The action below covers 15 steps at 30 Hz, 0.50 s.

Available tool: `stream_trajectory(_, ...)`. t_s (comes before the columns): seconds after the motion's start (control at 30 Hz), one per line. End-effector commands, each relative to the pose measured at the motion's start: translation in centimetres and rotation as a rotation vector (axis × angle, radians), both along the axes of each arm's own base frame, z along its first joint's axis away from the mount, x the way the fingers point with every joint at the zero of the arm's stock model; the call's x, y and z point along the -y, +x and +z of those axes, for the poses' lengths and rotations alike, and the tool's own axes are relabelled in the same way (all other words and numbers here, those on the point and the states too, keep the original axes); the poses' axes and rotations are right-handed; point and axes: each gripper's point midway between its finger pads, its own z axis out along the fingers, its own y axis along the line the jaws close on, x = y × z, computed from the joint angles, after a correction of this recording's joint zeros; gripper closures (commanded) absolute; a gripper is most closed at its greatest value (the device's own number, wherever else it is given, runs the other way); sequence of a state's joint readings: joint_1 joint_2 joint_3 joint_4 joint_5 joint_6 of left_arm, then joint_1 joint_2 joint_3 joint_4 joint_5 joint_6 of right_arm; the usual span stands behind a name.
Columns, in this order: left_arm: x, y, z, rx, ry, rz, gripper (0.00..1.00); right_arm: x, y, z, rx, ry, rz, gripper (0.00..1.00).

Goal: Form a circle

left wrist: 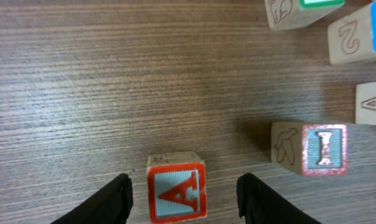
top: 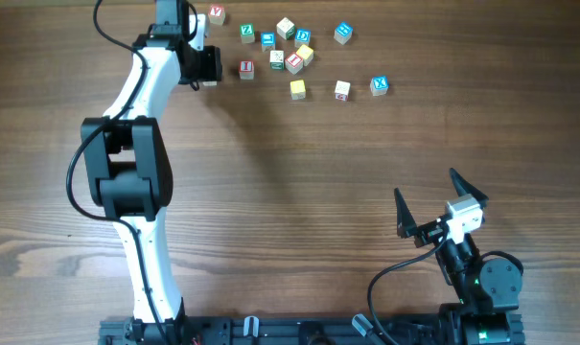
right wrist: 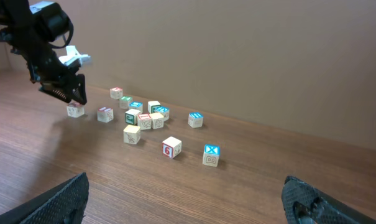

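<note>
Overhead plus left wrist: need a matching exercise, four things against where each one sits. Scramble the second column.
Things
1. red A cube
2. blue X cube
3. red 6 cube
4. right gripper

Places
a. open, far from every cube
b. between the fingers of the left gripper, touching neither
c. rightmost cube on the table
d. between a yellow cube and the blue X cube

Pairs: 1-b, 2-c, 3-d, 4-a

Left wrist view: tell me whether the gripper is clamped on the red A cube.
No: the left gripper straddles the A cube, with bare table showing between it and each finger.
</note>
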<state>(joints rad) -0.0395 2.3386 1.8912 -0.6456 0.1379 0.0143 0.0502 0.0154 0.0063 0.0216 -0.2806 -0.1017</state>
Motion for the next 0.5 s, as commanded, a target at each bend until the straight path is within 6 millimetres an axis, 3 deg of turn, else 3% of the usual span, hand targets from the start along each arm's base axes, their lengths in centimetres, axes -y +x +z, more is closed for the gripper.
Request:
stream_trajectory(0.0, 0.18, -0.73, -1.99, -0.034, 0.012, -0.006, 0.4, 0.04, -0.05, 0.16, 0.009, -0.003, 0.0, 0.0)
stream_trajectory(0.3, 0.18, -0.72, -2.2, -0.031, 0.011, -0.006, 0.4, 0.04, -0.05, 0.16, 0.009, -0.003, 0.0, 0.0)
stream_trajectory(0.47, 0.33, -0.82, -2.26, -0.035, 0.011, -0.009, 0.46, 0.04, -0.05, 0.16, 0.009, -0.003, 0.0, 0.0)
